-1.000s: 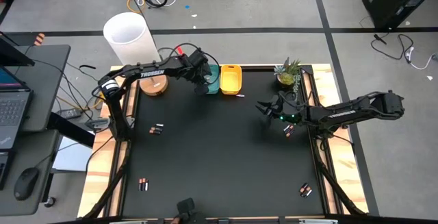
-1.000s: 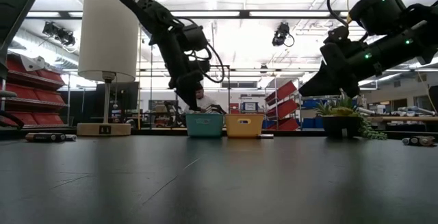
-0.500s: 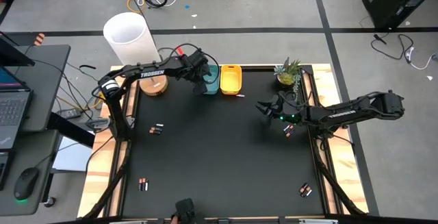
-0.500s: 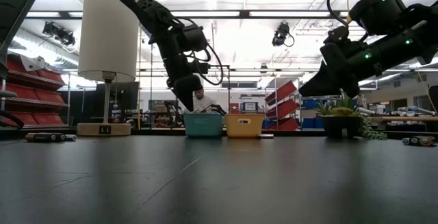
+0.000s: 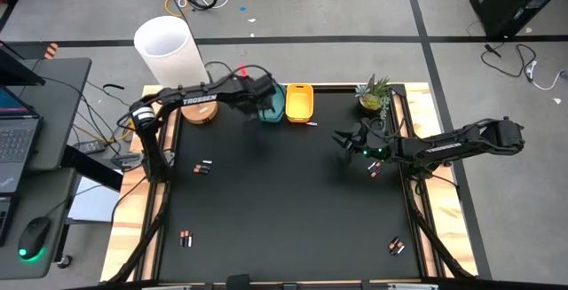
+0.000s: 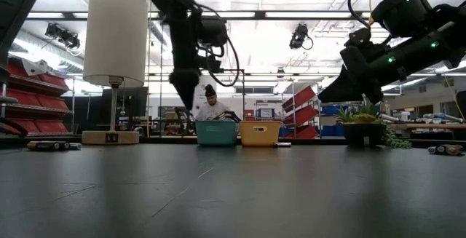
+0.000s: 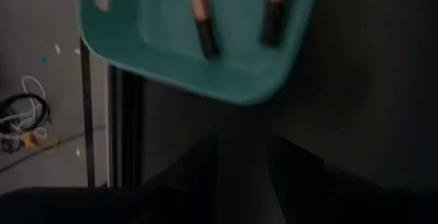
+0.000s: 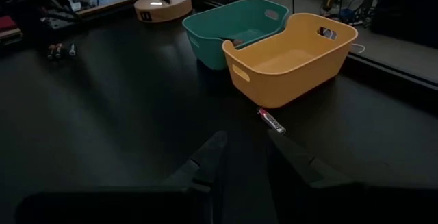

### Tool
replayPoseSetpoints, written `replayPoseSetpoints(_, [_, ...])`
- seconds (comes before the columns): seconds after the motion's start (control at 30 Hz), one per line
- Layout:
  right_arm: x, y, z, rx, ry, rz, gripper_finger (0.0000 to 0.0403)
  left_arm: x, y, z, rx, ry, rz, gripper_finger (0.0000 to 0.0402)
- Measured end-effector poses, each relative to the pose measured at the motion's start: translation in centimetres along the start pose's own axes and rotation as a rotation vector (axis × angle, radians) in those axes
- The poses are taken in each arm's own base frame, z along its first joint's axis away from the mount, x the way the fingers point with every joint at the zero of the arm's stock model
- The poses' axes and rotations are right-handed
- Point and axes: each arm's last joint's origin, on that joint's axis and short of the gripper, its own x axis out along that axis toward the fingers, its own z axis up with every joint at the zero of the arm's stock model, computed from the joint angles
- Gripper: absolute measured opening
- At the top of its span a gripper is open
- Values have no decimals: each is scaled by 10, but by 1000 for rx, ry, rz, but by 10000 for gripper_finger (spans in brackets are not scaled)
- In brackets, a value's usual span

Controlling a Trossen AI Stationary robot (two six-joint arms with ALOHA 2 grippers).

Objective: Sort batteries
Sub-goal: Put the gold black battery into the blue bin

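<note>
The teal bin [image 5: 276, 104] and the yellow bin [image 5: 299, 101] stand side by side at the table's far edge. In the left wrist view the teal bin [image 7: 164, 39] holds black, copper-ended batteries [image 7: 205, 27] lying on its floor. My left gripper [image 7: 243, 166] hangs open and empty just above the teal bin's near-left side [image 5: 256, 105]. One thin battery [image 8: 271, 120] lies on the table by the yellow bin [image 8: 294, 53]. More batteries lie at the left [image 5: 203, 167], near left [image 5: 185, 238], right [image 5: 374, 168] and near right [image 5: 396, 246]. My right gripper [image 8: 254, 159] waits open at the right [image 5: 341, 138].
A lamp with a white shade [image 5: 165, 45] and wooden base [image 5: 199, 110] stands at the far left corner, a potted plant [image 5: 374, 95] at the far right. The middle of the black table [image 5: 284, 201] is bare. A person [image 6: 211, 107] sits in the room behind.
My left gripper has risen from the teal bin and moved a little toward the table's left. The bins and the loose batteries on the table have stayed in place.
</note>
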Motion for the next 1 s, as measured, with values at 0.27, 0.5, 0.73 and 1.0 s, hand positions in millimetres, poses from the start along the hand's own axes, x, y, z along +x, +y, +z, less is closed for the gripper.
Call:
replayPoseSetpoints(0.27, [0,0,0,2,0,0,87,-27,-15,-16,-8,63,-141,130])
replayPoseSetpoints(0.5, [0,0,0,3,0,0,87,-40,-24,-47,-58,66,-240,118])
replayPoseSetpoints(0.73, [0,0,0,3,-1,1,87,-34,-41,-86,-57,232,-316,115])
replayPoseSetpoints(1.0, [0,0,0,3,-1,1,87,3,-66,-125,-98,473,-372,115])
